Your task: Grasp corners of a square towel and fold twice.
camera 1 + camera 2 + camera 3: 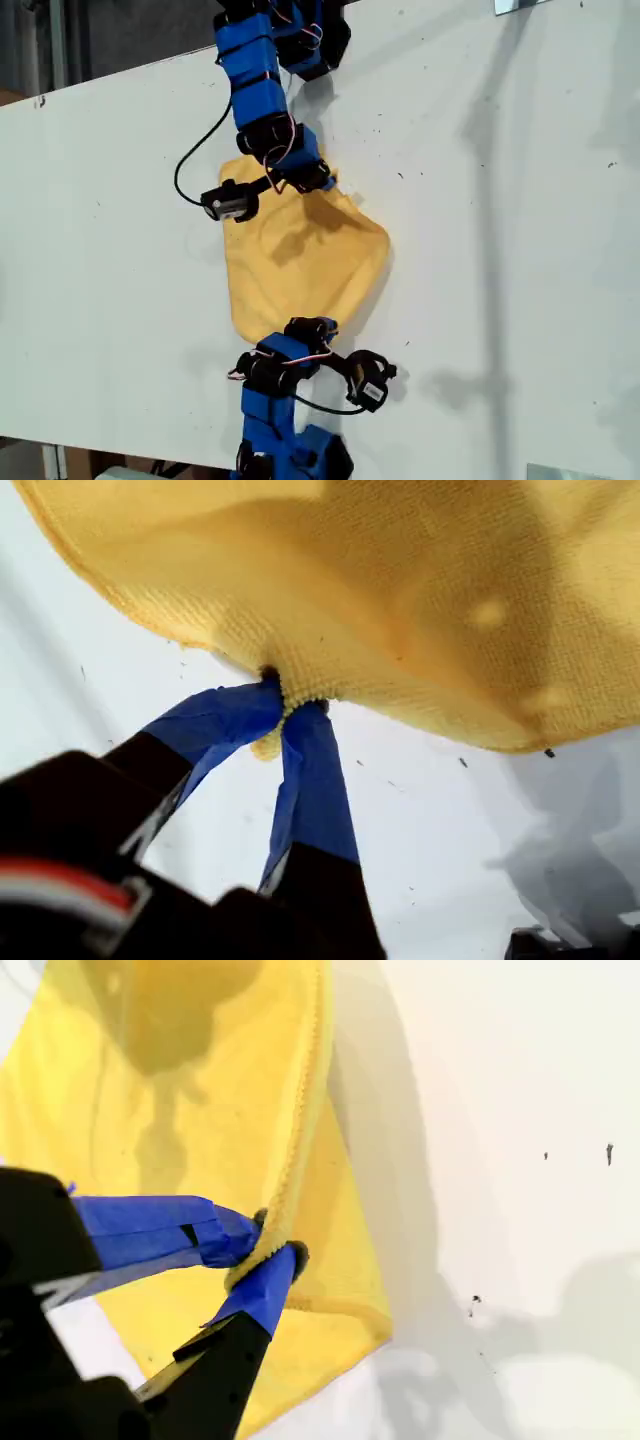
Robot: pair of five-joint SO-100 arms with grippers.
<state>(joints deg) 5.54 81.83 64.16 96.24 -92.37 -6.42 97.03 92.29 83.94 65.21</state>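
The one soft yellow terry towel (300,265) lies mid-table on the white tabletop (500,250), two edges lifted. My first gripper (288,708) is clamped on one edge, my second gripper (262,1250) pinches a raised fold. I judge either thin bite could slip if the two arms pull apart, dropping the cloth crooked.

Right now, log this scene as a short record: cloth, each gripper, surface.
towel: yellow, bunched and partly lifted, between the two arms
first gripper: my first gripper shut on the towel's edge
second gripper: my second gripper shut on a raised fold of the towel's edge
table: white, speckled with small dark marks
fold status: not yet folded flat
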